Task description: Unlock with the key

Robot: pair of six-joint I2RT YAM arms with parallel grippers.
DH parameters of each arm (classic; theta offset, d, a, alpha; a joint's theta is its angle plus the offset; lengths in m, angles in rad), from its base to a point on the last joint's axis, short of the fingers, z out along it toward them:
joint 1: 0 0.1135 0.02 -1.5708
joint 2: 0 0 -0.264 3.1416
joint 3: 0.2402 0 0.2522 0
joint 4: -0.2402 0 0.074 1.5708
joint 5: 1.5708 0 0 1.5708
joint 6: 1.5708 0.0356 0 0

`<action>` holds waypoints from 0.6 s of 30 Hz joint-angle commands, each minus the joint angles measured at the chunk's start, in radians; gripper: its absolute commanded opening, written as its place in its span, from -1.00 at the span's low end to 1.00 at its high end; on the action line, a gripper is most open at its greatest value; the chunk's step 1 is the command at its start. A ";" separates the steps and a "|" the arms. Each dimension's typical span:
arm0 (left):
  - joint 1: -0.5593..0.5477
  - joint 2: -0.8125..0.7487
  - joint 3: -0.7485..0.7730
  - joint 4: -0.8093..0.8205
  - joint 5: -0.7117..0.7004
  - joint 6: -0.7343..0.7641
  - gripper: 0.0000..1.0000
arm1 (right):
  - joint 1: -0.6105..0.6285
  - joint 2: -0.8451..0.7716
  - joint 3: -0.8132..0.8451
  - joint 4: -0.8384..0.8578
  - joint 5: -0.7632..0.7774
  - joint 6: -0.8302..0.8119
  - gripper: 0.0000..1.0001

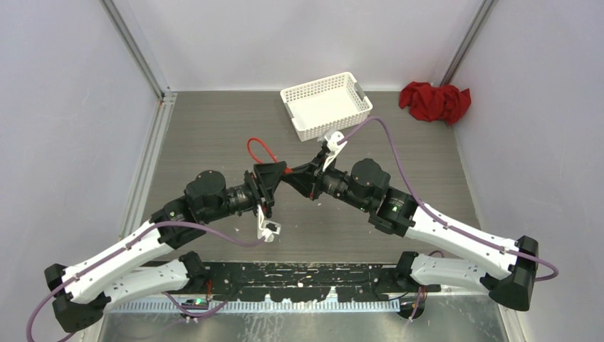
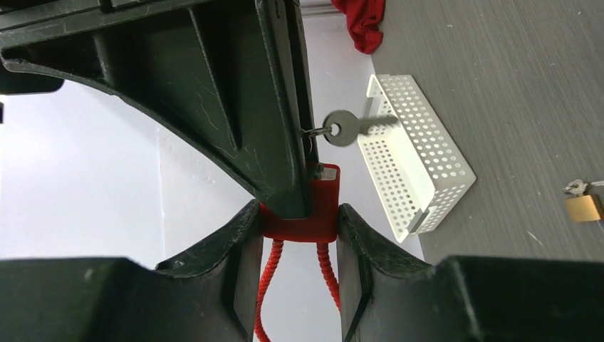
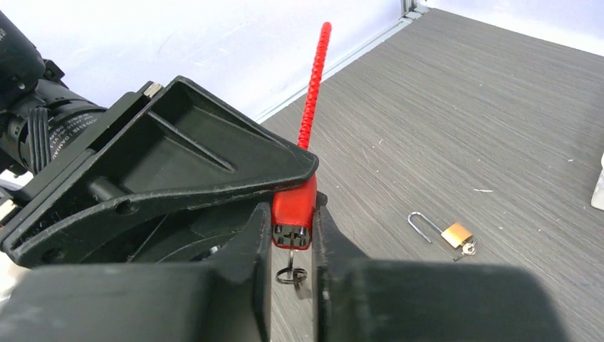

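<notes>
Two black robot arms met above the middle of a grey table (image 1: 214, 128), sharing a red cable lock (image 3: 294, 201) of moulded plastic. The left gripper (image 2: 298, 219) was clamped across the lock's short body, one finger on each side, with the ribbed red cable (image 3: 313, 85) rising from the far end. The right gripper (image 3: 293, 224) came at the lock head-on from the opposite side. So far as its wrist view showed, its fingers lay against both sides of the keyed end, closed on the body rather than on a key.

A small silver key (image 2: 347, 127) of flat metal hung from a thin wire ring (image 3: 290, 275) at the lock's keyed face, dangling just beside a right finger. Whether another key sat in the keyhole could not be told.

The lock's long axis ran in line with the right gripper's reach and crosswise to the left's grip. The ring sat in the gap between the right fingers, a little behind their tips. The right arm was plainly the nearer to the key. A turn would likely call for that gripper to draw back along the axis and pinch the key itself while the left braced the body.

A brass padlock (image 3: 456, 234), shackle open, lay on the table well apart. A white perforated plastic basket (image 2: 427, 167) and a crumpled red cloth (image 1: 435, 100) sat farther back.
</notes>
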 commanded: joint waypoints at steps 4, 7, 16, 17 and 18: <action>-0.006 -0.031 0.108 -0.058 0.118 -0.134 -0.13 | -0.009 -0.074 -0.007 0.049 -0.123 -0.031 -0.99; -0.005 -0.042 0.139 -0.170 0.191 -0.162 0.09 | -0.009 -0.054 0.027 -0.023 -0.245 -0.063 -0.99; -0.006 -0.038 0.159 -0.231 0.165 -0.196 -0.12 | -0.009 -0.026 0.058 -0.042 -0.342 -0.063 -0.99; -0.006 -0.040 0.158 -0.230 0.160 -0.193 -0.21 | -0.008 -0.019 0.064 -0.042 -0.346 -0.063 -0.99; -0.005 -0.042 0.156 -0.231 0.159 -0.192 -0.28 | -0.009 -0.014 0.070 -0.042 -0.351 -0.064 -0.98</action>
